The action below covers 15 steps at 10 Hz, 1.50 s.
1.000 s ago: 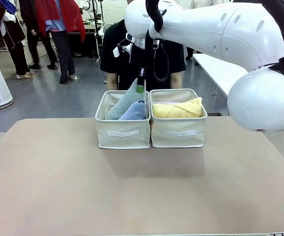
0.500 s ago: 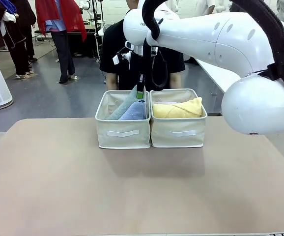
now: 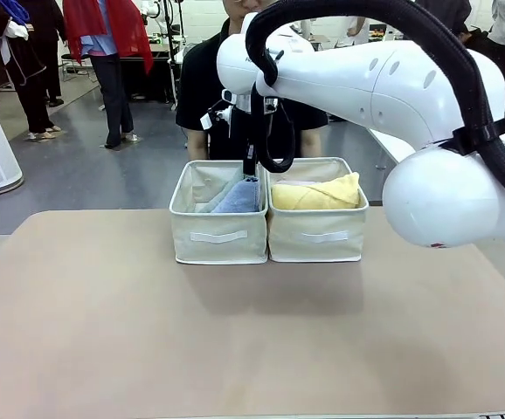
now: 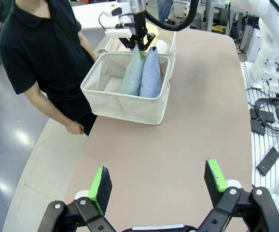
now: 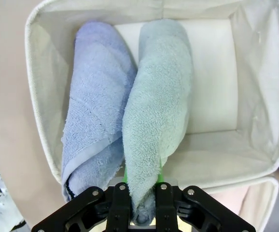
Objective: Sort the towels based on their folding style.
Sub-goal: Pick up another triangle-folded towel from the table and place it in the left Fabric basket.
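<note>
A robotics lab: white arm stands (image 4: 270, 34), cabled controllers (image 4: 267, 162) (beside the table (image 4: 197, 121)), grey floor.

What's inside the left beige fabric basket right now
Two cone-folded terry towels: a grey-blue one and a light blue one, its tip pinched by the right end effector. The basket floor around them is bare.
</note>
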Each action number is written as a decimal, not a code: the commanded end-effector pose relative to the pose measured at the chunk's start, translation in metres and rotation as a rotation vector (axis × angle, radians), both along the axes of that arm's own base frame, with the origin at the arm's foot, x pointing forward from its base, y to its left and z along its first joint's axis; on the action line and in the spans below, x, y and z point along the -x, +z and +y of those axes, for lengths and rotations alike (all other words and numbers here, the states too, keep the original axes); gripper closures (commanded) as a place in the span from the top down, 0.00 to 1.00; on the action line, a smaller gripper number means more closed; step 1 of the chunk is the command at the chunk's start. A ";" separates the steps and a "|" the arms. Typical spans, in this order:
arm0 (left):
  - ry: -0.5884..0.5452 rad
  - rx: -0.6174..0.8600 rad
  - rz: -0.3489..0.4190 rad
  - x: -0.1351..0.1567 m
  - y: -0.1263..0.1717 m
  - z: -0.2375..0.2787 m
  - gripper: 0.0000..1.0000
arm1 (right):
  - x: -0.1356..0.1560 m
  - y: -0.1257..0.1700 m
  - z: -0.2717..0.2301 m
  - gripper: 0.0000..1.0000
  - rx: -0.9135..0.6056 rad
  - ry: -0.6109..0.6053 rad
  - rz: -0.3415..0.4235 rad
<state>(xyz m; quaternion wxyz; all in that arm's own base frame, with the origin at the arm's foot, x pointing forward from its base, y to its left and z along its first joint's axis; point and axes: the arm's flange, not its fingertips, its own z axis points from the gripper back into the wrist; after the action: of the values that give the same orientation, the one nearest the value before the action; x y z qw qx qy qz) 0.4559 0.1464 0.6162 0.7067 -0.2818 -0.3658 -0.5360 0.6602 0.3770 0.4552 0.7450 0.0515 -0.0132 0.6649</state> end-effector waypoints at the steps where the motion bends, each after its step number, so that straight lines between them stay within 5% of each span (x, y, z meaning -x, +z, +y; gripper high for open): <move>1: 0.012 -0.017 0.003 0.001 0.001 0.000 1.00 | -0.019 0.008 0.015 0.17 0.045 -0.019 0.006; 3: 0.012 -0.017 0.003 0.001 0.001 0.000 1.00 | -0.019 0.007 0.014 0.17 0.040 -0.011 0.017; 4: 0.012 -0.017 0.003 0.001 0.001 0.000 1.00 | -0.018 0.009 0.014 0.77 0.034 -0.001 0.021; 5: 0.012 -0.017 0.003 0.001 0.001 0.000 1.00 | -0.018 0.009 0.014 0.77 0.032 0.000 0.021; 6: 0.012 -0.017 0.003 0.001 0.001 0.000 1.00 | -0.019 0.008 0.014 1.00 0.029 0.001 0.024; 7: 0.012 -0.017 0.003 0.001 0.001 0.000 1.00 | -0.019 0.008 0.014 0.78 0.028 0.001 0.026; 8: 0.012 -0.017 0.003 0.001 0.001 0.000 1.00 | -0.019 0.008 0.014 1.00 0.027 0.001 0.026; 15: 0.012 -0.017 0.003 0.001 0.001 0.000 1.00 | -0.019 0.018 0.011 1.00 -0.004 -0.004 0.035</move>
<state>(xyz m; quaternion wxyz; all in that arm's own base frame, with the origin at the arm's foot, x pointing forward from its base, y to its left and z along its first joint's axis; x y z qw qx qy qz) 0.4559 0.1464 0.6162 0.7067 -0.2818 -0.3658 -0.5360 0.6594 0.3759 0.4648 0.7441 0.0575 -0.0046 0.6656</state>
